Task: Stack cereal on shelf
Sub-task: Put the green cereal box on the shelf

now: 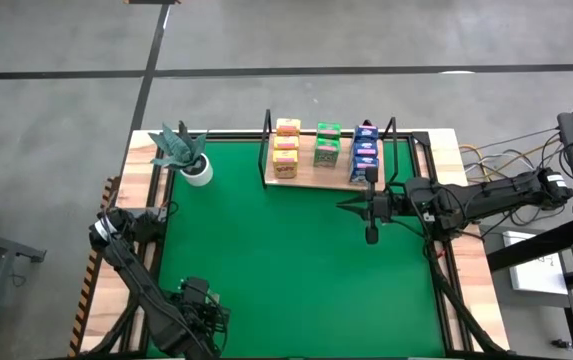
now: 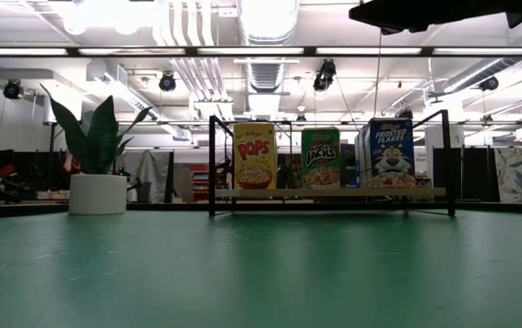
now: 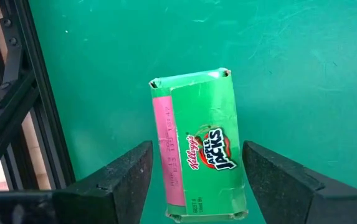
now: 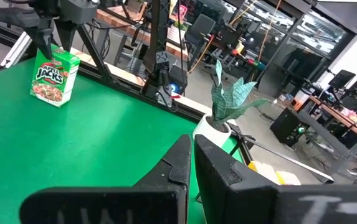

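Observation:
A green cereal box [image 4: 54,77] stands upright on the green mat near the table's near left corner. My left gripper [image 3: 197,149] hangs above it, pointing down, open. Its fingers stand on either side of the box's top panel [image 3: 200,146], and I see no touch. In the high view, my left gripper [image 1: 201,302] hides the box. The shelf [image 1: 304,172] stands at the far edge and holds rows of yellow [image 1: 286,148], green [image 1: 327,143] and blue boxes [image 1: 365,152]. My right gripper [image 1: 351,207] is shut and empty, high above the mat in front of the shelf's right end.
A white pot with a teal plant [image 1: 195,168] stands at the far left, left of the shelf. The green mat [image 1: 296,270] lies open between the shelf and my left gripper. Black frame bars [image 3: 22,112] run along the table's left edge beside the box.

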You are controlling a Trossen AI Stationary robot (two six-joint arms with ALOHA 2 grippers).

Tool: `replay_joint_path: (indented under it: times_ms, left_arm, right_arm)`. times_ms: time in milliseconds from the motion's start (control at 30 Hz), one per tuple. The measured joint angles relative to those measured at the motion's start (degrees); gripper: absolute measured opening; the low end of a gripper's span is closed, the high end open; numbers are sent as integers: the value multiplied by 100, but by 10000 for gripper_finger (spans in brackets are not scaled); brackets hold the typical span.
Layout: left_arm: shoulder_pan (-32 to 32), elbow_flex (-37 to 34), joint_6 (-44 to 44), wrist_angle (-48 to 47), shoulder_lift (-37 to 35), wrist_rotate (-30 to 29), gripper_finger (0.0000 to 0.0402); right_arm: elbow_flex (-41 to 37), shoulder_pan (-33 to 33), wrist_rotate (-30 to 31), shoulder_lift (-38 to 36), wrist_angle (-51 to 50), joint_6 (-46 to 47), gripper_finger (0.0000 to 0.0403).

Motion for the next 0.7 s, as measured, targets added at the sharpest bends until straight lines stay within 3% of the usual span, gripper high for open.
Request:
replay_joint_path:
  times_ms: [533, 700]
  left_arm:
    - [0, 0, 2, 0, 0, 2, 230]
    - [0, 0, 2, 1, 0, 2, 207]
  right_arm:
    - [0, 0, -2, 0, -42, -3, 12]
    - [0, 0, 0, 0, -99, -7, 12]
